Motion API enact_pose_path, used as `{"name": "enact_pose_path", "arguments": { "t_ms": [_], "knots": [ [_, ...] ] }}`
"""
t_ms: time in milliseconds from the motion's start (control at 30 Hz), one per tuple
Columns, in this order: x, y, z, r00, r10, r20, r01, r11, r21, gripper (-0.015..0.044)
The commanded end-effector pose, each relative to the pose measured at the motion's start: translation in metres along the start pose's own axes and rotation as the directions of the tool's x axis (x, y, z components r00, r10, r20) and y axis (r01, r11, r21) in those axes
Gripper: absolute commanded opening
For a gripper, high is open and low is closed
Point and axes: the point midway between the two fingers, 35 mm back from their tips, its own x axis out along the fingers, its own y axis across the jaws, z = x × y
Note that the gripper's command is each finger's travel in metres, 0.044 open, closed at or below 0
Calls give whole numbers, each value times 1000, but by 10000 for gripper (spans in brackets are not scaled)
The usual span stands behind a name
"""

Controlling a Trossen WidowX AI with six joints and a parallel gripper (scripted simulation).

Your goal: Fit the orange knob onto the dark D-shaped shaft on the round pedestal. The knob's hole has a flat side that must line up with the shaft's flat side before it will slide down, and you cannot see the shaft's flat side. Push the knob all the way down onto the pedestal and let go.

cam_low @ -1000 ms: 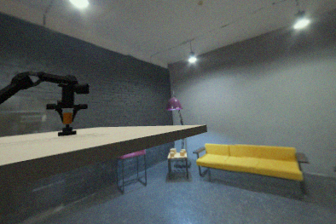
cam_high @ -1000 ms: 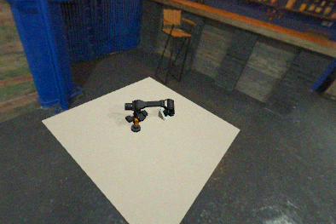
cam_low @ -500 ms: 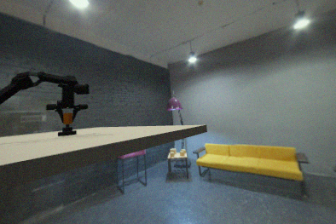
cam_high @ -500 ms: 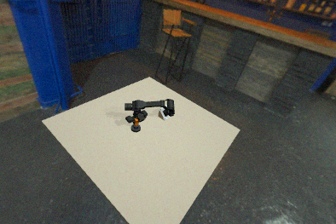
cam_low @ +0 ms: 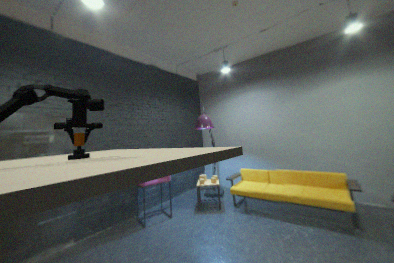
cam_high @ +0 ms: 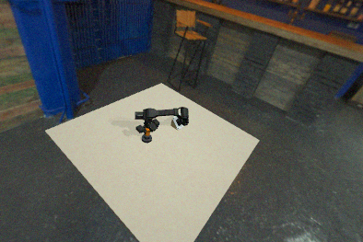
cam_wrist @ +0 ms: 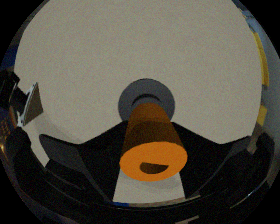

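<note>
Orange knob (cam_wrist: pixel 151 141), clamped in the pincer (cam_high: pixel 146 129), hung right over the round pedestal (cam_wrist: pixel 147 98), lower end at or on the shaft. Couldn't tell if the flats lined up. Looked partway done: picked up and centred, but not pushed fully down, not let go. Probably needed some twisting to find the flat. Table (cam_high: pixel 152 186) nearby held only a small pale block (cam_high: pixel 176 123) beside the arm, well out of the way.
</note>
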Motion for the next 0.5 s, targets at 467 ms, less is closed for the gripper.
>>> {"name": "enact_pose_path", "arguments": {
  "t_ms": [467],
  "knots": [
    [1, 0, 0, 1000, 1, -1, -1, 998, 63, 0]
  ]
}}
